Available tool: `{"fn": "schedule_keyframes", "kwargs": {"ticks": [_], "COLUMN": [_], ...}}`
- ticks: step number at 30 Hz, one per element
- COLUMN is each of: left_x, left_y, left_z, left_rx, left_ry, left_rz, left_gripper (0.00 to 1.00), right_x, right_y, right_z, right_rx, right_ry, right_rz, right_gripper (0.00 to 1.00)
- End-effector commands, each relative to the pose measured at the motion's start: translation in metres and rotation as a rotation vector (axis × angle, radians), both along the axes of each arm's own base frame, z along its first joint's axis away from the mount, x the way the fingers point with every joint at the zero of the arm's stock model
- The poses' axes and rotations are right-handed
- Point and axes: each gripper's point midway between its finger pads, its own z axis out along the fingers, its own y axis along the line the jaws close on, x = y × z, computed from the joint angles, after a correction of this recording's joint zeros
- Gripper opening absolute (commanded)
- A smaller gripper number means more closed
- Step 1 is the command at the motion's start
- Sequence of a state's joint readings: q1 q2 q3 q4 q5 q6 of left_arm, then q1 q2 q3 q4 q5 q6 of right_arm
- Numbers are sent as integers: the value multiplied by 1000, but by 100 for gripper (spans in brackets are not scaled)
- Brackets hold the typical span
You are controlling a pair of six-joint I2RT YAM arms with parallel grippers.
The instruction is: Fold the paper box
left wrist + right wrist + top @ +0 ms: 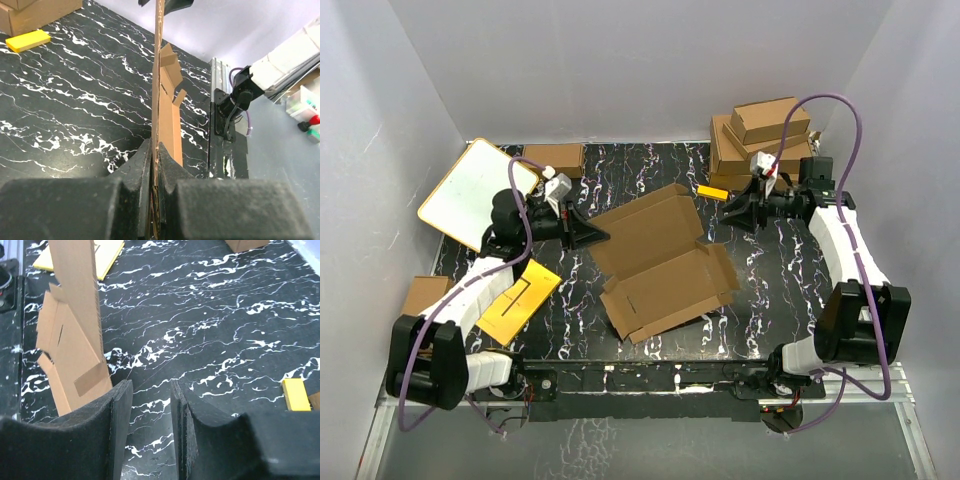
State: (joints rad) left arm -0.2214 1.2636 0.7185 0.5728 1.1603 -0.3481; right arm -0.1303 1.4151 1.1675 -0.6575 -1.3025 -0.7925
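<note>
The paper box (665, 285) is a brown die-cut cardboard sheet with flaps, lying in the middle of the black marbled table with its far panel tilted up. My left gripper (598, 237) is shut on the sheet's left edge. In the left wrist view the cardboard (159, 75) runs edge-on straight into the closed jaws of the left gripper (156, 152). My right gripper (732, 212) hovers just off the sheet's far right corner. In the right wrist view the right gripper (150, 395) stands open with only table between its fingers, and the cardboard (75, 340) is to its left.
A white board with an orange rim (475, 190) leans at the back left, with a yellow card (520, 300) in front of it. Stacked brown boxes (760, 140) stand at the back right beside a small yellow block (710, 192). Single boxes sit at the back (555, 158) and far left (425, 292).
</note>
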Motion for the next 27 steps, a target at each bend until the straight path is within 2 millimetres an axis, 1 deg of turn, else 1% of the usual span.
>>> {"fn": "schedule_keyframes", "kwargs": {"ticks": [1, 5, 12, 17, 22, 24, 27], "left_x": [-13, -14, -16, -19, -21, -22, -22], "left_y": [7, 7, 8, 8, 7, 7, 7], "left_z": [21, 20, 21, 23, 25, 25, 25], "left_rx": [21, 23, 22, 9, -3, -5, -8], "left_ry": [-211, -235, -254, -258, -264, -264, -265], "left_rz": [-7, -5, -3, -13, -21, -25, -26], "left_gripper": [0, 0, 0, 0, 0, 0, 0], "right_x": [-11, -24, -31, -32, -29, -32, -33], "right_y": [14, 25, 34, 39, 41, 49, 53], "right_z": [2, -5, 1, -6, -6, -8, -12], "right_rx": [-15, -17, 3, -10, -10, -15, -19], "right_ry": [-126, -140, -150, -138, -133, -127, -119], "right_rz": [121, 184, 217, 226, 227, 251, 265], "right_gripper": [41, 43, 46, 46, 45, 43, 41]}}
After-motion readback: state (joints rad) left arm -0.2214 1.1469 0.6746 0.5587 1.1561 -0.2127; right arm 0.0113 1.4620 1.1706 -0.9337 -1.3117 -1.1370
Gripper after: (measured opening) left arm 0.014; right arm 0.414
